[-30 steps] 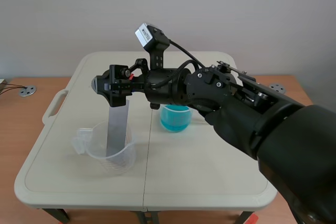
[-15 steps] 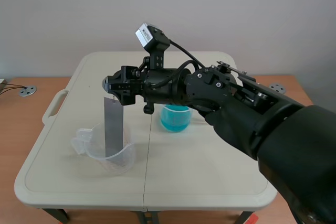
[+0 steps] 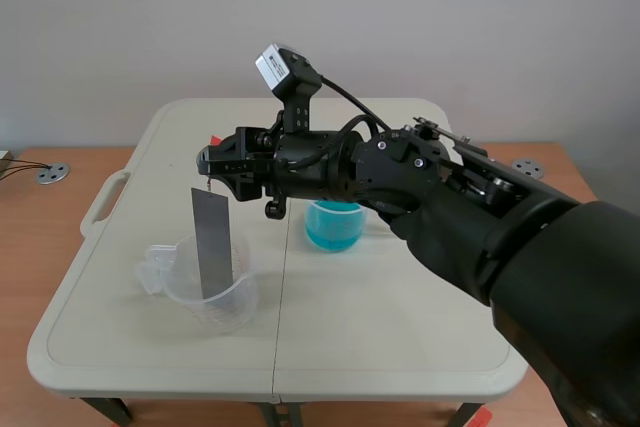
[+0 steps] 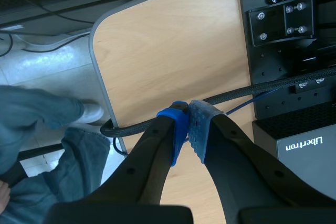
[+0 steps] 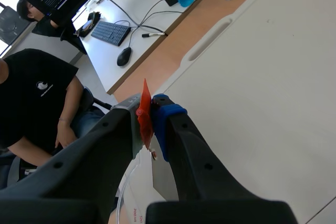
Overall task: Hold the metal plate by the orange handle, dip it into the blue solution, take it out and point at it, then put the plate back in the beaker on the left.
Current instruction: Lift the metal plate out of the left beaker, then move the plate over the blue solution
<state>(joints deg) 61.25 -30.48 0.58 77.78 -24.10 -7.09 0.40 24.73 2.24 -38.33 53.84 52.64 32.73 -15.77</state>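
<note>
Above table, right pincer clamps orange handle; metal plate hangs upright, seemingly into beaker.

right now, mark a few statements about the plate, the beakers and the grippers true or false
1. The right gripper is shut on the handle. True.
2. The blue solution sits in a beaker standing upright on the table. True.
3. The plate is dipped in the blue solution. False: it hangs with its lower end inside the clear beaker.
4. The left gripper holds the plate. False: its fingers are shut on nothing, away from the table.
</note>
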